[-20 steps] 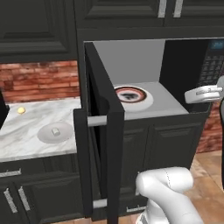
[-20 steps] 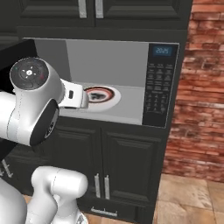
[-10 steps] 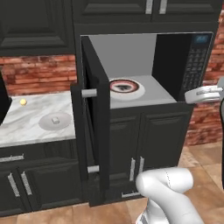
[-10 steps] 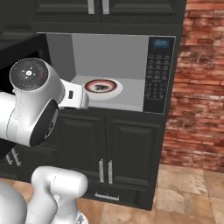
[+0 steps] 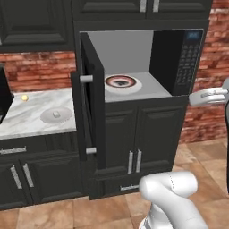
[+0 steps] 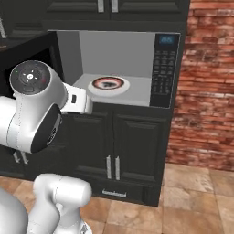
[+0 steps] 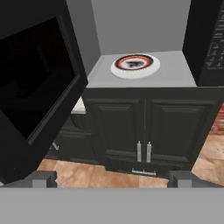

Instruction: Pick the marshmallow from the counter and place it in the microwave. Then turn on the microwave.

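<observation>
While the dark cabinets (image 5: 134,147) fill most of the kitchen wall, with red brick (image 6: 205,91) beside and behind them, the microwave (image 5: 147,62) is the biggest single thing among them: a large built-in black box with its door (image 5: 91,112) swung wide open toward the left, the black bar handle (image 5: 86,79) sticking out at the door's edge. That open door stands between the microwave's opening and the counter (image 5: 27,120), a white marble slab with grey veins that lies lower and to the left. Inside the grey cavity sits a white plate with a red ring (image 5: 121,82), and a keypad (image 6: 162,68) runs down the right side of the box. On the counter rests a round grey plate (image 5: 57,115), and on it, near the middle, is the marshmallow (image 5: 56,114), a tiny whitish-grey cube far smaller than the plate. Farther back on the marble, well apart from the plate, lies a small yellow ball (image 5: 24,97). The white arm reaches up in front of the cabinets; its gripper (image 7: 112,178) faces the microwave and the cupboard doors below it, fingers spread fully apart with nothing between them, well away from the marshmallow.
</observation>
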Tool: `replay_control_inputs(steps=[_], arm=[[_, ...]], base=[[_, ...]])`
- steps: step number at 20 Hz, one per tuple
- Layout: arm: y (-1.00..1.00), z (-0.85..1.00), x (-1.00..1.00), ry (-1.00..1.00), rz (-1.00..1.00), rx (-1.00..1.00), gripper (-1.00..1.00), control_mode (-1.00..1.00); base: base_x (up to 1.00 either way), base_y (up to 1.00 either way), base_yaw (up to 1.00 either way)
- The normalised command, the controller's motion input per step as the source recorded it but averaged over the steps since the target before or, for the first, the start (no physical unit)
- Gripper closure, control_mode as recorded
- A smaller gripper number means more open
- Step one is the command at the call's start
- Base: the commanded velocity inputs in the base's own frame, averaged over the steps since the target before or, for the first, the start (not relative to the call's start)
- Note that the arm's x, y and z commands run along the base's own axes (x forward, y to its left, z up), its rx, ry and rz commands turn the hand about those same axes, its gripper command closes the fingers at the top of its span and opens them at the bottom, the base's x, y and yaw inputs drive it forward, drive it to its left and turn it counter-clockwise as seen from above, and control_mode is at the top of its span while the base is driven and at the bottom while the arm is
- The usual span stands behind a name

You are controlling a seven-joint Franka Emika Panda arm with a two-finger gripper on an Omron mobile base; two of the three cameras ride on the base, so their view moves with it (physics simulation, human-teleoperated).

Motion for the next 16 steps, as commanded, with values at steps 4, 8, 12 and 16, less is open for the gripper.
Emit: replay_control_inputs(steps=[4,8,12,16], arm=[[0.00,0.00,0.00,0.00,0.00,0.00,-1.00,1.00],[0.00,0.00,0.00,0.00,0.00,0.00,-1.00,1.00],[0.00,0.00,0.00,0.00,0.00,0.00,-1.00,1.00],[0.00,0.00,0.00,0.00,0.00,0.00,-1.00,1.00]], base=[[-0.41,0.06,-0.03],[-0.29,0.29,-0.05],[-0.12,0.51,-0.07],[-0.08,0.63,-0.09]])
